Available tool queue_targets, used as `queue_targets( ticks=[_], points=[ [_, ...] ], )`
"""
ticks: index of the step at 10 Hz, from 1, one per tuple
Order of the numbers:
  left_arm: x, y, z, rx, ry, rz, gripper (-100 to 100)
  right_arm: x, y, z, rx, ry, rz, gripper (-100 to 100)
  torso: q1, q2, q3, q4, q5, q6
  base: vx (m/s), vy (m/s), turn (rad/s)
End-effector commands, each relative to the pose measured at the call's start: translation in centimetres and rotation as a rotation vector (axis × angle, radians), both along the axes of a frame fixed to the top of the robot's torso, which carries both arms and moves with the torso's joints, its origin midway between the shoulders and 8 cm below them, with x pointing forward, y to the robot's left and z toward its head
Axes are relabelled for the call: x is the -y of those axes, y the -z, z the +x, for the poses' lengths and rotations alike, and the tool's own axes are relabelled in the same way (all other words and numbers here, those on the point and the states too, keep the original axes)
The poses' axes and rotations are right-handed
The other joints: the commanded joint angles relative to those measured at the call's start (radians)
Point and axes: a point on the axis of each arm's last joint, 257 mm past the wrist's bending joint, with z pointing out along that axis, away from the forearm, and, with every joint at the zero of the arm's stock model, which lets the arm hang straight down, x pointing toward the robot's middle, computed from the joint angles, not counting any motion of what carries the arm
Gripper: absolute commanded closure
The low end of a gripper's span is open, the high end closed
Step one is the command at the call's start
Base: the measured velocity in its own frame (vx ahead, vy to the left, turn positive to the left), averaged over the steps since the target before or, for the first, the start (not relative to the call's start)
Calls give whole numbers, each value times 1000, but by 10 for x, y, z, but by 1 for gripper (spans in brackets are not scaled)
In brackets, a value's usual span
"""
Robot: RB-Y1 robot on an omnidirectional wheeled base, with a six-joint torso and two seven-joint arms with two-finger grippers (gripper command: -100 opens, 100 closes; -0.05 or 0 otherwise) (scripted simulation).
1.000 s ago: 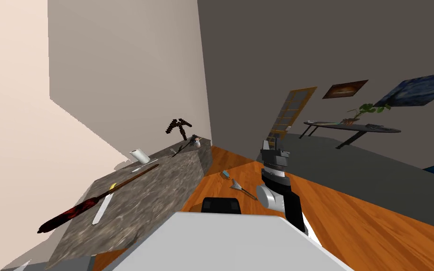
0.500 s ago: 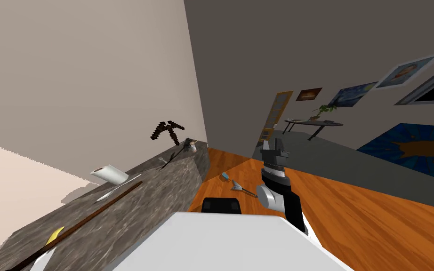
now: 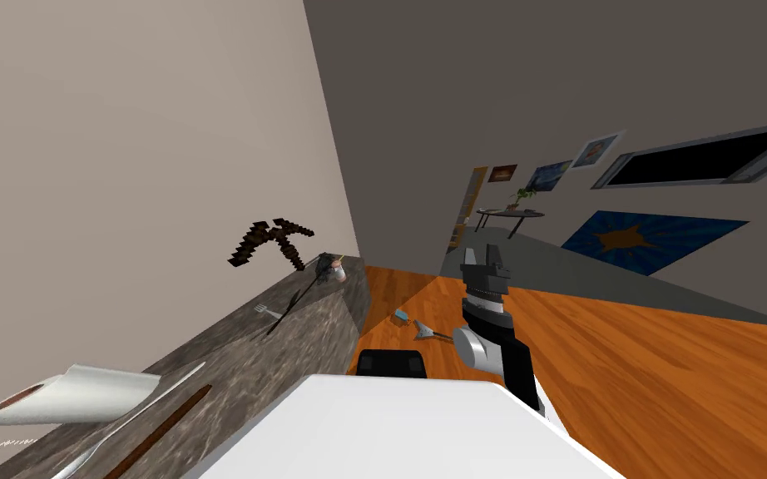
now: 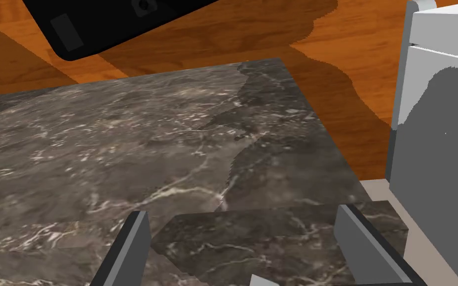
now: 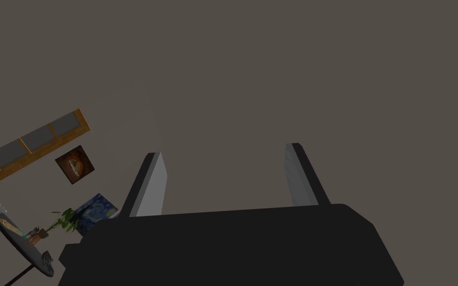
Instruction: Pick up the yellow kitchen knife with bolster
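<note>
Head view: a dark marbled bench point(image 3: 307, 328) runs along the left wall. At its near end a white paper roll point(image 3: 82, 395) lies on its side. Just beside the roll are a thin white utensil point(image 3: 141, 407) and a long brown stick point(image 3: 165, 426), roughly parallel along the bench. Farther along lies a small pale fork-like utensil point(image 3: 266, 311). At the far end are a small jar point(image 3: 336, 271) and a dark blocky pickaxe shape point(image 3: 269, 241). Two small items, one bluish point(image 3: 402, 315) and one grey point(image 3: 423, 332), lie on the orange wood floor point(image 3: 665, 374) off the bench's far corner.

The right arm point(image 3: 490, 333) is raised over the floor, well apart from the bench. The right jaws point at the grey wall, and in the right wrist view the fingers point(image 5: 153, 186) stand spread with nothing between them.

Left wrist view: the left jaws hang over bare marbled bench top point(image 4: 123, 149) near its corner. The fingers point(image 4: 133, 243) are wide apart and hold nothing.

Cannot tell where the yellow knife lies relative to either jaws. Nothing yellow is on the stretch of bench under the left jaws.
</note>
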Motion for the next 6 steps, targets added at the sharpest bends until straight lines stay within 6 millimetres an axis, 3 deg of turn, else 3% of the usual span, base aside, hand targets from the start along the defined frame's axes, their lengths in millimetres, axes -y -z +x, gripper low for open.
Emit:
queue_targets(
  ticks=[1,3,4,5,6],
  points=[
    [-17,-4,-4,-36,1,24,-100,0,0,0,0,0,0,0,0,0,0,0,0,0,36,226,-199],
    [-32,-8,-11,-64,2,48,-100,0,0,0,0,0,0,0,-6,5,3,1,-1,-1,5,203,-127],
    [-27,-7,-7,-54,2,39,-100,0,0,0,0,0,0,0,-6,6,3,1,-1,-1,-5,101,-33],
    [-28,-7,-8,-56,2,42,0,0,0,0,0,0,0,0,-13,6,4,2,-2,-1,0,20,-2],
    [-25,0,-8,-54,3,43,-100,0,0,0,0,0,1,0,-19,7,4,2,-4,-2,0,20,1]
  ],
)
